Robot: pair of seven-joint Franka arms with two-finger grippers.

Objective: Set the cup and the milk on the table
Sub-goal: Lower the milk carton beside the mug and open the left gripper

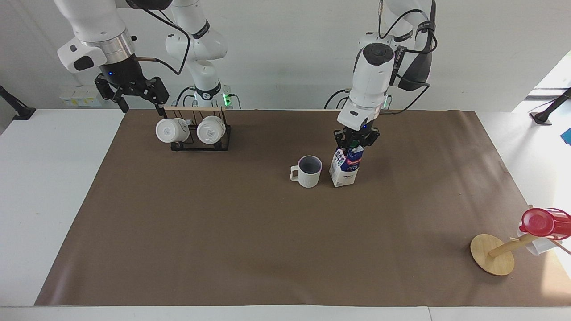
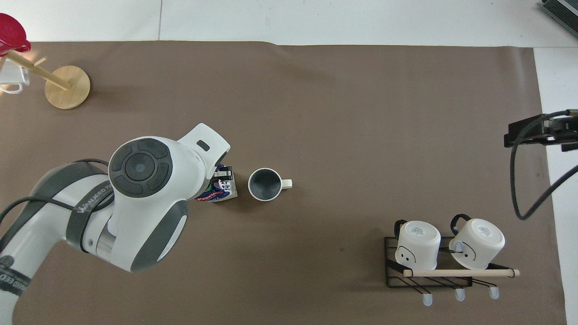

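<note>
The milk [image 1: 344, 169] carton, blue and white with a green cap, stands almost upright on the brown paper of the table [image 1: 223, 232]. My left gripper [image 1: 355, 141] comes down from above and is shut on its gabled top. In the overhead view the left arm covers most of the milk [image 2: 222, 193]. The cup [image 1: 308, 171], cream-white with a greyish inside, stands upright right beside the carton, toward the right arm's end, handle pointing that way; the cup [image 2: 264, 184] shows free in the overhead view. My right gripper [image 1: 142, 104] hangs open in the air beside the mug rack.
A black wire rack [image 1: 200, 145] with a wooden bar carries two white mugs [image 1: 171, 130] near the right arm's base. A wooden stand [image 1: 493, 254] with a red cup [image 1: 537, 222] leans at the table corner farthest from the robots, at the left arm's end.
</note>
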